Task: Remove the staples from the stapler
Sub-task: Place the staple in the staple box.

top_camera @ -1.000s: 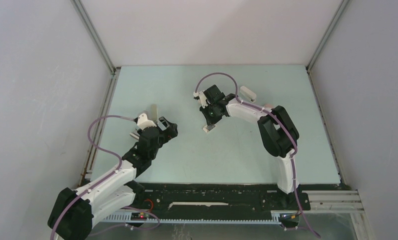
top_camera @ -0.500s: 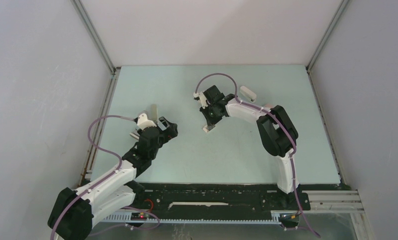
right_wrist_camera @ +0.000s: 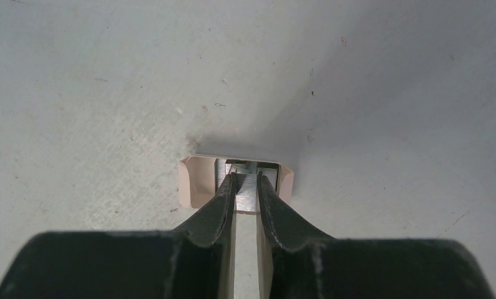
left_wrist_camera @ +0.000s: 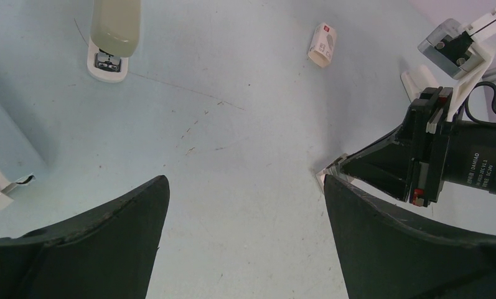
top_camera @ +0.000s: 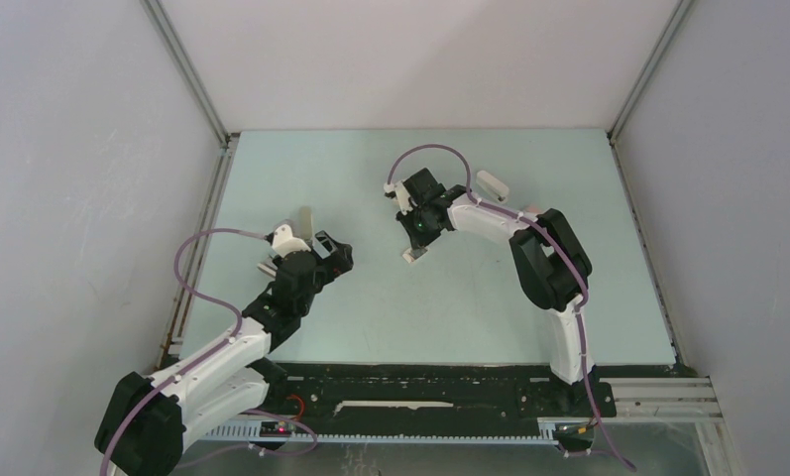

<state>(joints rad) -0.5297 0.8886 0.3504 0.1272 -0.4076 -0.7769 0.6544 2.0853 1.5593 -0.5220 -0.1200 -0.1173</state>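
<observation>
Top external view: the right gripper was lowered onto a small pale tray near the middle of the worktop. The left gripper hovered at 9 o'clock of the tray, well apart. The stapler lay just beyond the left gripper, its long axis running roughly 12 to 6 o'clock. A small white box lay at 2 o'clock of the tray. The staples were too small to make out here. Left wrist view: the left gripper had its fingers spread wide and held nothing. The stapler sat at 11 o'clock, the small white box at 1 o'clock, and the right gripper met the tray at 3 o'clock. Right wrist view: the right gripper was pinched on a silvery strip of staples inside the tray. The strip's long axis appeared to run 6 to 12 o'clock, along the fingers and across the tray's 9-to-3 length, though much of it was hidden. Judged progress: at least one strip was out of the stapler and at the tray. Letting go remained, as did any staples left in the stapler, which could not be seen.
</observation>
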